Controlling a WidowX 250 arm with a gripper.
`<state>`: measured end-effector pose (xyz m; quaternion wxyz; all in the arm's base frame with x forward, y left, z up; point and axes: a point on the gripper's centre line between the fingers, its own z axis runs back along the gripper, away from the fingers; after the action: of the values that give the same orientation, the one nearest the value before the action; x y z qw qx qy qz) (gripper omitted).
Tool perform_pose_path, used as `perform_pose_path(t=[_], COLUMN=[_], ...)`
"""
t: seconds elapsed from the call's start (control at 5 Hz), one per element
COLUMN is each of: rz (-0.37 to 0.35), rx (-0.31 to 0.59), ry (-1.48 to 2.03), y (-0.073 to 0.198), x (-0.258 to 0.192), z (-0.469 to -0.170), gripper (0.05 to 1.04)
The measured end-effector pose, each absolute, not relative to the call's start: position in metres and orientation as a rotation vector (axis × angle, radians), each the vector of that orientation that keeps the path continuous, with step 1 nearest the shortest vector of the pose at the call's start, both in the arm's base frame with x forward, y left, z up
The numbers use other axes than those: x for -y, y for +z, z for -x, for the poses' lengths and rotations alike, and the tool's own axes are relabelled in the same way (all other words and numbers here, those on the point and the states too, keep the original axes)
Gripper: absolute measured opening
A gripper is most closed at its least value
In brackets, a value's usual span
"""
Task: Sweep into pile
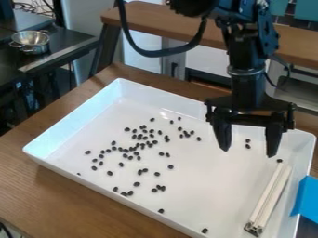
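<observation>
While your gripper (248,152) hangs over the right part of the white tray (202,190) in the camera view, its two fingers stand wide apart and point down, with a pair of small dark pieces showing between them. You have the rest of the dark pieces (136,153) spread over the tray floor, thickest in a loose, uneven cluster left of the view's middle. Around that cluster you can see scattered singles, some out toward the left, others in small groups toward the near wall. Two more lie well apart from the cluster, low in the view along the near side. Your slim pale bar (270,195) lies in the tray at the right, set at a slant, its dark end toward you and one dark piece just beside its far end. You see the tray on a brown wooden table (46,190), with a blue item (305,200) at its right edge. Behind, you have a wooden bench (149,15), and at the upper left a metal bowl (29,41) sits on a dark counter (65,42).
</observation>
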<state>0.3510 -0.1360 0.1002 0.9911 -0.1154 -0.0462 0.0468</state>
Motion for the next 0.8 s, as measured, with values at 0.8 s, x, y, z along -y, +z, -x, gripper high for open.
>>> perform_pose_path(t=[0.8], rz=[0.147], rx=[0.083], ry=[0.091], y=[0.064], x=[0.163], z=[-0.356], gripper=[0.998])
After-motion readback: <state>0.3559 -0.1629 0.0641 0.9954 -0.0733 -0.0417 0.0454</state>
